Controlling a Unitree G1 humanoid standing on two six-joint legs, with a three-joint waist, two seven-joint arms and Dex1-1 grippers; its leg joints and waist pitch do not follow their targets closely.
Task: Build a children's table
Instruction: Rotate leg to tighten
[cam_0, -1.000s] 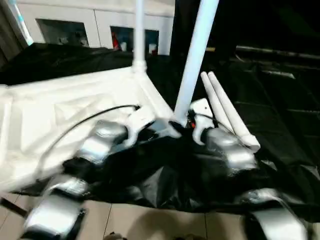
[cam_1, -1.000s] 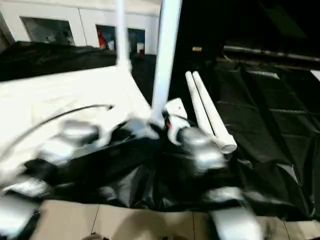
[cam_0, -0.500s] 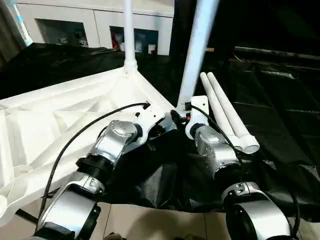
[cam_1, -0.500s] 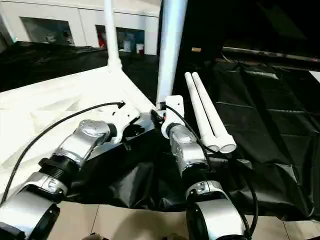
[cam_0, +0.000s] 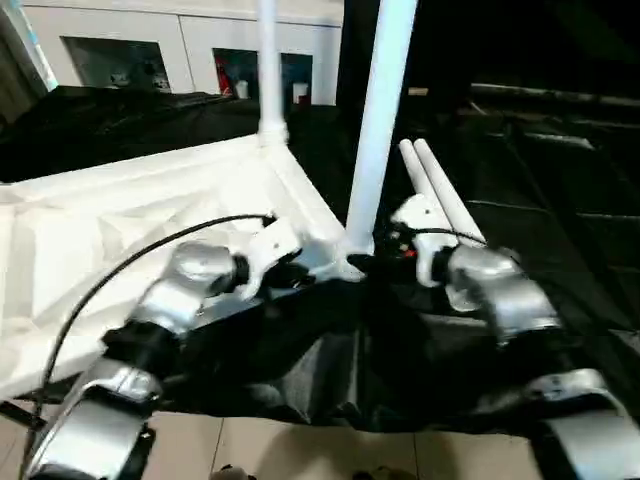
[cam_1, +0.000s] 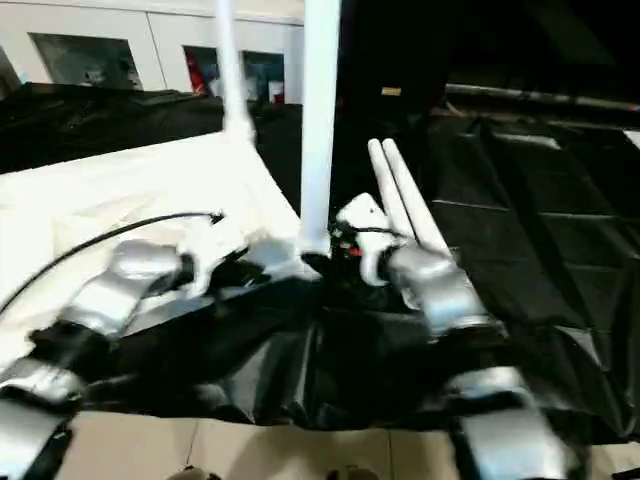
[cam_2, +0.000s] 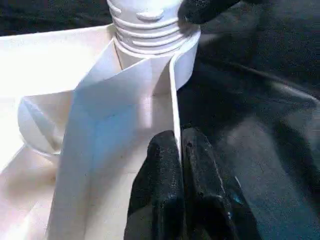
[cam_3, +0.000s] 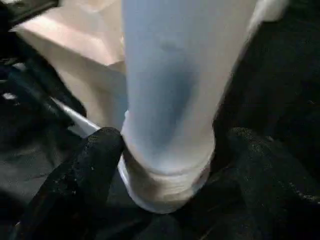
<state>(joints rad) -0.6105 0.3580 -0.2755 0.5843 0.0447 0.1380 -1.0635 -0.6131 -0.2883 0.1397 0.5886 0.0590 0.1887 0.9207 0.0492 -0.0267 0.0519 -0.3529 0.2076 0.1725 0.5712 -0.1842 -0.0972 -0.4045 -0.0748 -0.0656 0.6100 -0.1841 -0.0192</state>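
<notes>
While the top lies upside down, left tool pinches its rim; right tool straddles leg base, wide, apparently ungripped. Light, stiff, slick plastic: grasp low.

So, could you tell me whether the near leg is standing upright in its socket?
Upright: the near leg rises from the tabletop's corner socket.

From my head camera I see two forearms cased in rounded, brushed silver shells, split by black joint rings, with white housings at the wrists. A thin black cable arcs along my left forearm, a shorter one loops over my right wrist beside small red markings. My left end effector and right end effector have matte, faintly textured black fingers.
</notes>
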